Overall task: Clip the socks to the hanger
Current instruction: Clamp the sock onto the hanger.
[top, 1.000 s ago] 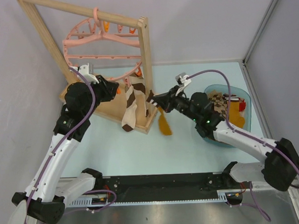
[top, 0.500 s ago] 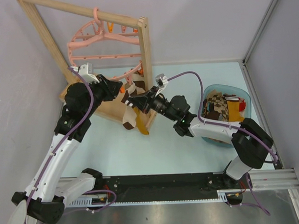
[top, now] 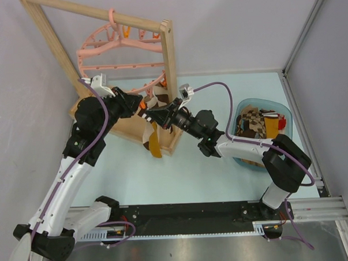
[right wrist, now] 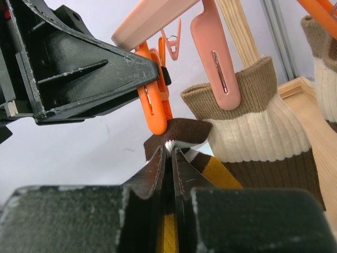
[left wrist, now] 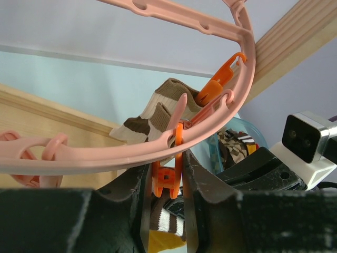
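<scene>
Mustard sock [right wrist: 181, 132] is pinched at its striped cuff by the right gripper [right wrist: 169, 150], whose fingers are all but closed on it, the cuff's top edge touching the lower tip of the orange clip [right wrist: 155, 100], which the left gripper [left wrist: 167, 182] squeezes on the pink hanger [left wrist: 210, 116], beside a clipped cream-and-brown sock [right wrist: 258, 132].

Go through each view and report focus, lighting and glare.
Top external: even, soft light, faint shadows, all sharp; dull sheen on the metal strip at the bottom. Left wrist: the left gripper is a dark, blurred mass; the hanger ring is sharper. Right wrist: the right gripper is dark and soft; the orange clip and cream-and-brown sock are crisp.
</scene>
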